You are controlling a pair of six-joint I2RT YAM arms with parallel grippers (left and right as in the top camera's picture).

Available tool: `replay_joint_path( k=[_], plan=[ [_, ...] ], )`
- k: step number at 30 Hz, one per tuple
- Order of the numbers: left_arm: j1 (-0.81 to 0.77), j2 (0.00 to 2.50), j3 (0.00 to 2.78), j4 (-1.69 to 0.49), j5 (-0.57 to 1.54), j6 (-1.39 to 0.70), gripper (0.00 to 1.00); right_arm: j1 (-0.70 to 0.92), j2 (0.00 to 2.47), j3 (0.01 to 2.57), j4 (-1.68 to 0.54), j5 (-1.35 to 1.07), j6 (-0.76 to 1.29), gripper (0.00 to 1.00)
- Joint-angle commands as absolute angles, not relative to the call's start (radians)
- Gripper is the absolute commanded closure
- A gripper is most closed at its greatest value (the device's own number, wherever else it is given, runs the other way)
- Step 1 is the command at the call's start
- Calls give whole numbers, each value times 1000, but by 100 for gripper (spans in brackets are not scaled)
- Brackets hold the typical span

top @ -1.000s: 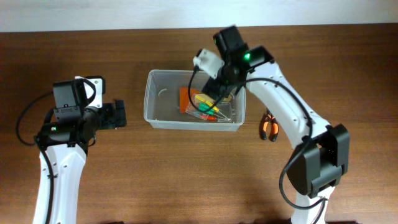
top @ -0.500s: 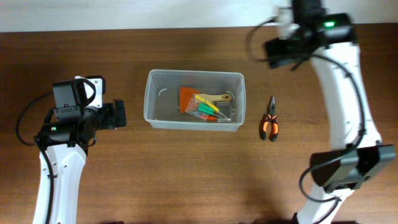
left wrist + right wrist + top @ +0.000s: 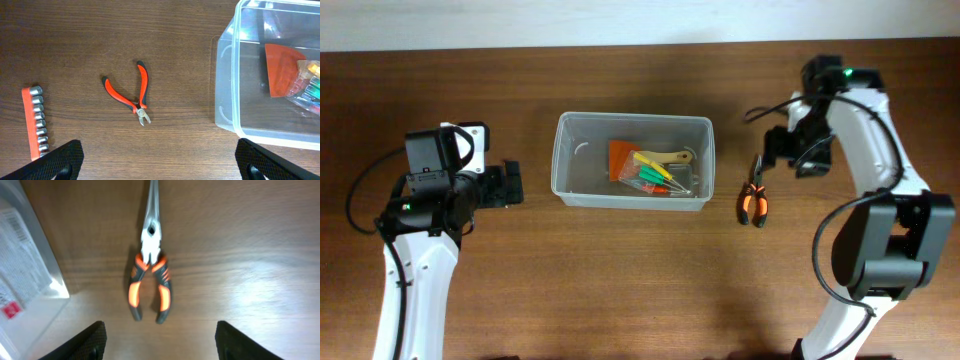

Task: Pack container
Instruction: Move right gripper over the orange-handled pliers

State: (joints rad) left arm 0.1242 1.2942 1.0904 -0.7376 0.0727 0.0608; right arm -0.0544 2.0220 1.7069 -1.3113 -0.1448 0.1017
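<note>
Down from the 1 o'clock table edge within half a second: right gripper [image 3: 160,347], now hovering at 3 o'clock of the large rectangular tub of clear frosted plastic [image 3: 582,172]. Sits mid-table; already holds an orange scraper [image 3: 622,158] and a clear packet of coloured screwdrivers [image 3: 670,182]. Near its 3 o'clock wall, apart from it: orange-and-black long-nose pliers [image 3: 752,198], flat on the wood, under the right jaws. Could clip the tub wall, or catch one handle only and twist the pliers, with that wall so near. Part open, empty, touching nothing. At 9 o'clock, left gripper [image 3: 167,167]: wide and likewise empty, above small red cutters [image 3: 131,95].
</note>
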Motion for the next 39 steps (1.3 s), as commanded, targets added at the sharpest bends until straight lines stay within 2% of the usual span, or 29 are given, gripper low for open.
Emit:
replay_joint_path(
  k=[1, 19, 30, 39],
  plan=[
    [128, 1297, 1108, -735, 86, 76, 1, -26, 2019, 1653, -1280, -189, 135, 30],
    [127, 1297, 1108, -735, 86, 76, 1, -20, 2019, 1608, -1203, -153, 138, 33],
    [127, 1297, 1108, -735, 86, 76, 1, -47, 2019, 1600, -1241, -73, 135, 32],
    [127, 1297, 1108, -735, 86, 76, 1, -46, 2019, 1466, -1172, -75, 90, 32]
  ],
)
